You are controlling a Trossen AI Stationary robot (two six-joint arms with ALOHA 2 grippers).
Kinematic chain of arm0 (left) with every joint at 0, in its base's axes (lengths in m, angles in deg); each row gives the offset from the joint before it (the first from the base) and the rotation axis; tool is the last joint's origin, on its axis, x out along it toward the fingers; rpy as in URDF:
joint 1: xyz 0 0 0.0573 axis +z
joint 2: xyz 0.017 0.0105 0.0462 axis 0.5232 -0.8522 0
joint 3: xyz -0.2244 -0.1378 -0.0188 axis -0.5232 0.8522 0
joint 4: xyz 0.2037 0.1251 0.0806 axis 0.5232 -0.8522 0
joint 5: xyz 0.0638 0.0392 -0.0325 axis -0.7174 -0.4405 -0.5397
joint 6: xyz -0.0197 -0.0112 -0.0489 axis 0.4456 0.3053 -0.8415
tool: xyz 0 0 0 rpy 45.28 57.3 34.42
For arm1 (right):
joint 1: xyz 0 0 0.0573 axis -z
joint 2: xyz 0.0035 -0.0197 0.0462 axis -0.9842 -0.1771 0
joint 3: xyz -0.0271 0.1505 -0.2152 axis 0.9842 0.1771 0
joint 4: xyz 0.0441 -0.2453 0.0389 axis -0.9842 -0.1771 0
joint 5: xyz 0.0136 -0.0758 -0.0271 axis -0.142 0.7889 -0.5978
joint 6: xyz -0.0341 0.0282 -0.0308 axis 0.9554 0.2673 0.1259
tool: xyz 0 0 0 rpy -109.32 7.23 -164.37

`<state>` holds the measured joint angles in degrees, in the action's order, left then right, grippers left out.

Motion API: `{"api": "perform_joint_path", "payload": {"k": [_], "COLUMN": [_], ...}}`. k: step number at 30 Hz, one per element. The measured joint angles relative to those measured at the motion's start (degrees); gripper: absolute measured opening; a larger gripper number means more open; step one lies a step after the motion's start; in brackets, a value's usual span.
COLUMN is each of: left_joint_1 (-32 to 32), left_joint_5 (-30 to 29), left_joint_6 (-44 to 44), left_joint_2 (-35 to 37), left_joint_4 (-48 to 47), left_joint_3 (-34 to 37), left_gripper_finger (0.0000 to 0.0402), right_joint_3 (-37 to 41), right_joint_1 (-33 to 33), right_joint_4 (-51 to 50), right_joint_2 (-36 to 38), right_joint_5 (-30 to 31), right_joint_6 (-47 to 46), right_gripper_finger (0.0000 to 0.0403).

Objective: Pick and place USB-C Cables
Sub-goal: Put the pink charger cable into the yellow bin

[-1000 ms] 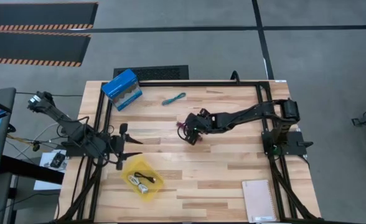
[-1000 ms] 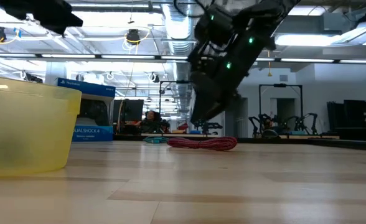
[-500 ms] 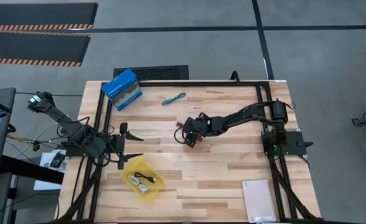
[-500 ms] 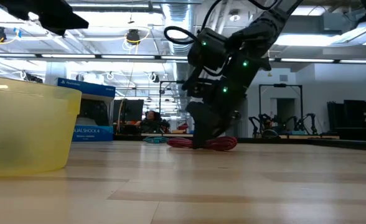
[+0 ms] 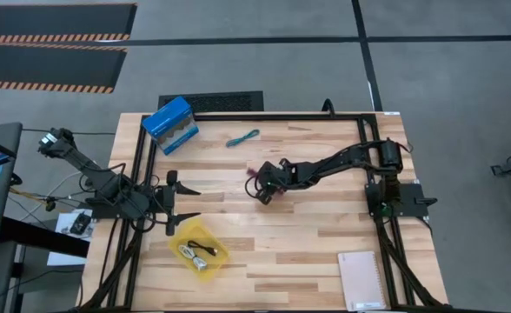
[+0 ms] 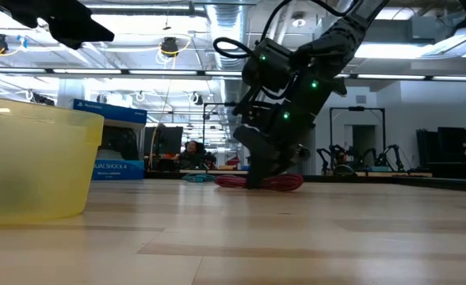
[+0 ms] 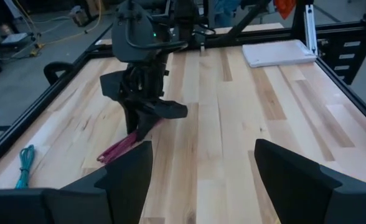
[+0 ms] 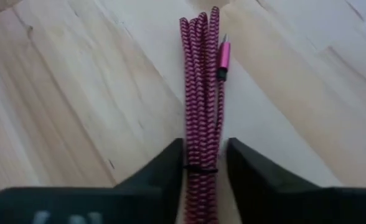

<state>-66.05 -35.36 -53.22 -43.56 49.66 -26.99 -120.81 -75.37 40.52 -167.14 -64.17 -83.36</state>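
On the left, the left gripper [image 5: 182,203] waits with its fingers spread apart just beside the yellow tray [image 5: 198,247], where two cables [image 5: 197,252], one white and one black, lie, and the blue box [image 5: 169,124] stands at the far left corner of the table [image 5: 325,252]. Further right, one teal cable [image 5: 242,138] lies near the far edge, well apart from the rest. At the middle the right gripper [image 5: 261,187] stands low over the one dark red cable [image 8: 201,93], its fingers [image 8: 157,174] closing around one end of the bundle, whose long axis runs straight away between them, while a notepad [image 5: 361,280] lies at the near right corner.
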Motion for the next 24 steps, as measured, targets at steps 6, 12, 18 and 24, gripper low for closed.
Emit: {"api": "perform_joint_path", "payload": {"k": [6, 12, 18, 24], "left_joint_1": [0.0, 0.0, 0.0, 0.58], "left_joint_5": [-0.06, -3.81, -6.25, -9.24], "left_joint_6": [-0.46, -1.92, -3.61, -3.86], "left_joint_2": [0.0, 0.0, 0.0, 0.04], "left_joint_4": [0.0, 0.02, 0.71, 3.93], "left_joint_3": [0.0, 0.0, 0.0, -0.04], "left_gripper_finger": [0.0269, 0.0269, 0.0269, 0.0269], "right_joint_3": [0.08, 0.48, 0.37, 0.3], "right_joint_1": [-0.42, -1.24, -2.69, -3.89], "right_joint_4": [0.15, 3.62, 12.62, 17.98], "right_joint_2": [0.22, 0.94, 5.51, 10.93], "right_joint_5": [0.48, 1.07, 1.15, 2.58], "right_joint_6": [-0.33, -1.7, 0.3, 2.26], "right_gripper_finger": [0.0024, 0.0025, 0.0017, 0.0023]}}
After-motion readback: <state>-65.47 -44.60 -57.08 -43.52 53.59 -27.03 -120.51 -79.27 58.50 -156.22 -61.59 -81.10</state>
